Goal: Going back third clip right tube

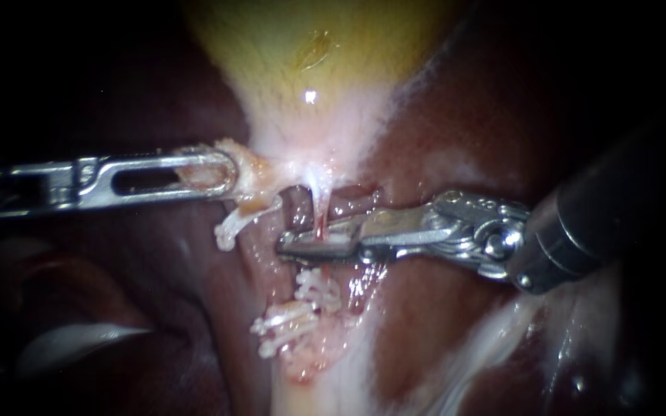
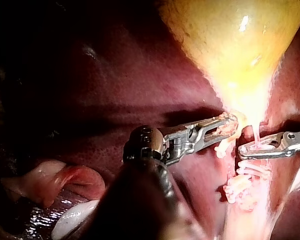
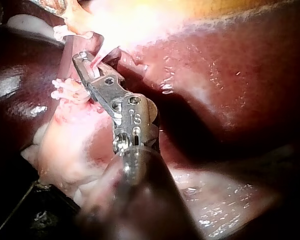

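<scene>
With the left instrument (image 1: 229,171) clamped on the gallbladder (image 1: 294,46) neck, the right instrument (image 1: 287,245), its jaws narrow around the clip (image 1: 333,245) on the right tube (image 1: 321,202), should release fully, then retreat straight along its shaft.

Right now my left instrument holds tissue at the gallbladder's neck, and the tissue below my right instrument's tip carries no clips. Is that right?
Not quite. The endoscope view shows several white clips clustered just below the right instrument. The rest stands: the left instrument holds tissue at the neck of the gallbladder.
</scene>
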Robot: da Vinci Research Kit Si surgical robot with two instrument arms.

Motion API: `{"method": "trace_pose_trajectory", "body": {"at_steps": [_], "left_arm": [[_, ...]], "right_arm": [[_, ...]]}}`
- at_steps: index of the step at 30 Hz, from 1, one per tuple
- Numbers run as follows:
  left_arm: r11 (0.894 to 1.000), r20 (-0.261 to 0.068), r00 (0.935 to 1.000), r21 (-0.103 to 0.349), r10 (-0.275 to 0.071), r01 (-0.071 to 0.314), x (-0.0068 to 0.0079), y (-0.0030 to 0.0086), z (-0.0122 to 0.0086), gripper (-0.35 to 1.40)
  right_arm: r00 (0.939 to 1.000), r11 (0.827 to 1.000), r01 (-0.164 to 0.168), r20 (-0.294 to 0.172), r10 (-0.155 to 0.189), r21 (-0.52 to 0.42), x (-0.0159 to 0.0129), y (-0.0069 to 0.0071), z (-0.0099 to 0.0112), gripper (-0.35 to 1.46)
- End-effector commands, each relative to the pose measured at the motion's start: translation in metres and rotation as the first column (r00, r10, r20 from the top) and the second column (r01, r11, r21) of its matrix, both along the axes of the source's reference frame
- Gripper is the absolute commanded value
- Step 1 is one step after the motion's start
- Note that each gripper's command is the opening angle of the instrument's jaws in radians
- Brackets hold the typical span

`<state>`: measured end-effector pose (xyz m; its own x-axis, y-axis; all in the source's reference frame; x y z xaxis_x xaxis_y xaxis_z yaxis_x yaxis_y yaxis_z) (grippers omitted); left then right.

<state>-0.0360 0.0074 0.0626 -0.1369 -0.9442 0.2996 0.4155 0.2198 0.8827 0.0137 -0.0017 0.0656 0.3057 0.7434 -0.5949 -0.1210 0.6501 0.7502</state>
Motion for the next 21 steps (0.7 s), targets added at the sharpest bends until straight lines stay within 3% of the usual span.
{"method": "trace_pose_trajectory", "body": {"at_steps": [1,10,15,21], "left_arm": [[1.0,0.0,1.0,-0.001,0.0,0.0,0.0,0.0,0.0001,-0.35],[1.0,0.0,1.0,-0.001,0.0,0.0,0.0,0.0,0.0001,-0.35],[1.0,0.0,1.0,-0.001,0.0,0.0,0.0,-0.0001,0.0001,-0.35],[1.0,0.0,1.0,-0.001,0.0,0.0,0.0,-0.0001,0.0001,-0.35]], "right_arm": [[1.0,1.0,0.001,0.0,-0.001,0.001,0.0,0.0,0.0,-0.35],[1.0,1.0,0.002,-0.001,-0.002,0.001,0.0,-0.0001,-0.0002,-0.34],[0.9994,0.995,0.027,-0.019,-0.029,-0.094,0.0001,-0.0001,-0.0001,0.29],[0.9988,0.988,0.038,-0.027,-0.042,-0.147,0.0002,-0.0002,0.0004,0.46]]}}
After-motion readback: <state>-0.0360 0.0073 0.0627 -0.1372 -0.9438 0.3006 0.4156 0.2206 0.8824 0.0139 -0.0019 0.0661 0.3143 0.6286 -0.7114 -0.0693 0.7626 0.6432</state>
